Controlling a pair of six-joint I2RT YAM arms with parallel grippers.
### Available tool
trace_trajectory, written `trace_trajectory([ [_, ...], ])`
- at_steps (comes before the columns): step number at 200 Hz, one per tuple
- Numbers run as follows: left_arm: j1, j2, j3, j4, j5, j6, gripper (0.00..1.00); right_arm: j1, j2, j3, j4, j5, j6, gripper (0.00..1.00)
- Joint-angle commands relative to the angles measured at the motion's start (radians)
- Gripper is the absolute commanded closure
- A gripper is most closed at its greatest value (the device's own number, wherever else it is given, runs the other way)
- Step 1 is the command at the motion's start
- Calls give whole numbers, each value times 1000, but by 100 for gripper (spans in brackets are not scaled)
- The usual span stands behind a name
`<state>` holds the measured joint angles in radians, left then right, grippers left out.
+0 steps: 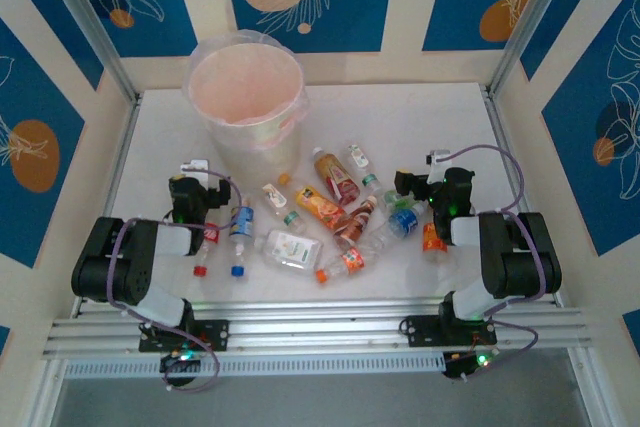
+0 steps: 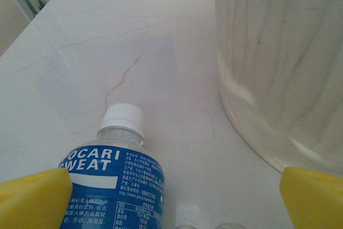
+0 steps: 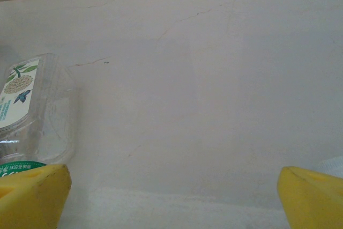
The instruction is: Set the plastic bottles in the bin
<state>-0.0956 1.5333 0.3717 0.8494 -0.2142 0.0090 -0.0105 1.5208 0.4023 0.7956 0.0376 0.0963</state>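
Observation:
The bin, a cream bucket with a pinkish liner, stands at the back left of the table. Several plastic bottles lie scattered in front of it. My left gripper is low beside the bin and open. In the left wrist view a blue-labelled, white-capped bottle lies between its yellow fingertips, close to the left one, with the bin wall on the right. My right gripper is open over bare table. A clear bottle with a white and green label lies by its left fingertip.
The white table is enclosed by metal posts and blue patterned walls. A blue-labelled bottle and an orange one lie beside the right arm. Two bottles with red and blue caps lie by the left arm.

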Motion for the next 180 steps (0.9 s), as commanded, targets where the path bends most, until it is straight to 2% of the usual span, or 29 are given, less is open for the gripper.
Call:
trace_trajectory([
  [1, 10, -2, 9, 20, -9, -9, 0, 4, 2, 19, 4, 12, 0, 1],
  [58, 10, -7, 4, 27, -3, -9, 1, 4, 1, 18, 5, 12, 0, 1],
  [84, 10, -42, 30, -51, -6, -11, 1, 4, 1, 16, 8, 11, -1, 1],
  [130, 10, -164, 15, -124, -46, -23, 0, 4, -15, 33, -33, 8, -1, 1],
  [180, 10, -359, 38, -322, -51, -49, 1, 3, -73, 53, -113, 23, 4, 1],
])
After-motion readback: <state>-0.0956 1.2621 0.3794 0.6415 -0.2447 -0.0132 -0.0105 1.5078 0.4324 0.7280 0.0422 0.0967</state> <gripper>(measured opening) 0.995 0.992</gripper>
